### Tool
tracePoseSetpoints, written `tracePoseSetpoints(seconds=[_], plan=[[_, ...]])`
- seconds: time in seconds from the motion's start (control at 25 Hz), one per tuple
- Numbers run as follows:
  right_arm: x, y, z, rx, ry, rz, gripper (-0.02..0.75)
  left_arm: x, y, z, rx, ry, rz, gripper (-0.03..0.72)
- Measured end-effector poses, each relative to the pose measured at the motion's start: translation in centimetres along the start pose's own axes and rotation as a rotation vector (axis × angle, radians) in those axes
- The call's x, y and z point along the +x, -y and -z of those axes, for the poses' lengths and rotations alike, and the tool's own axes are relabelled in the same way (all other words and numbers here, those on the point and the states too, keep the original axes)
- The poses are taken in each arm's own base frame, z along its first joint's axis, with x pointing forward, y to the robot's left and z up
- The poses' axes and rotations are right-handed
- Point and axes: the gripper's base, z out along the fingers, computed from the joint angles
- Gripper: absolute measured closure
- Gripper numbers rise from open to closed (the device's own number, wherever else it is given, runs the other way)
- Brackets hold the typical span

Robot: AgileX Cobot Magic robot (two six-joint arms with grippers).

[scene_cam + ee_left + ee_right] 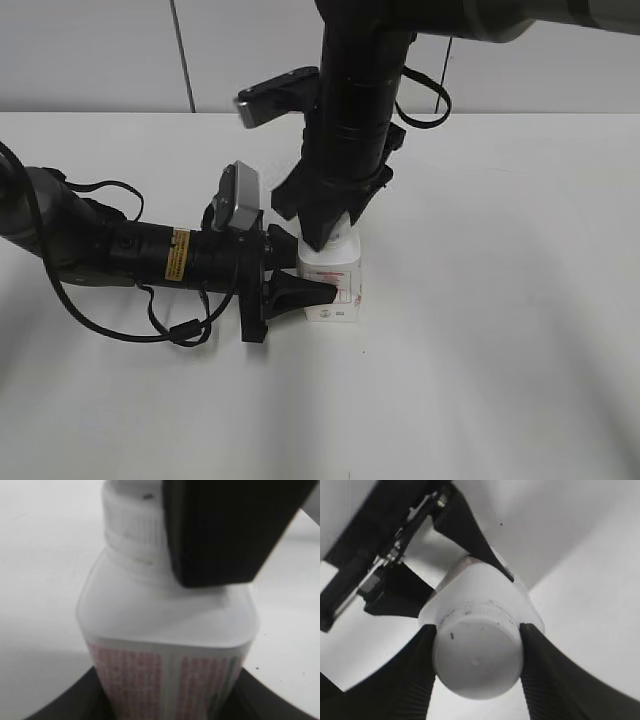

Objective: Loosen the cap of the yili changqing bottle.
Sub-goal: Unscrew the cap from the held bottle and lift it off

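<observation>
White yili changqing bottle [334, 284] stands upright on table [500, 350], mid-scene. Left gripper [322, 292] clamps bottle body from side, bracing it against twist. Right gripper [476, 665] comes from above, ribbed fingers [417, 675] pressed on both sides of cap [477, 662], gripping it. Judgement: grip set for turn; cap looks seated on neck.

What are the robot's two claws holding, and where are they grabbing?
The left gripper holds the bottle by its body. The right gripper has its fingers on both sides of the cap on top.
</observation>
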Motion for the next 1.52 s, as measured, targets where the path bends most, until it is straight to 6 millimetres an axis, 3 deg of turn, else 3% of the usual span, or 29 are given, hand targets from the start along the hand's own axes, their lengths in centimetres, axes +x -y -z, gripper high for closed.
tracePoseSetpoints(seconds=[0.24,0.36,0.76,1.36,1.52], plan=[[-0.2,0.1,0.0,0.013,0.015,0.598,0.342,0.0,0.0,0.0,0.0,0.0,0.0,0.357],[-0.3,0.1,0.0,0.024,0.028,0.763,0.346,0.0,0.0,0.0,0.0,-0.001,0.0,0.357],[-0.3,0.1,0.1,0.027,0.029,0.815,0.349,0.0,-0.1,0.0,-0.006,0.0,0.002,0.358],[0.2,-0.2,2.0,0.033,0.039,0.831,0.349,-0.5,0.1,0.0,0.018,0.045,-0.003,0.358],[0.3,-0.2,2.0,0.032,0.034,0.946,0.349,-0.5,0.2,0.0,0.022,0.041,-0.007,0.358]])
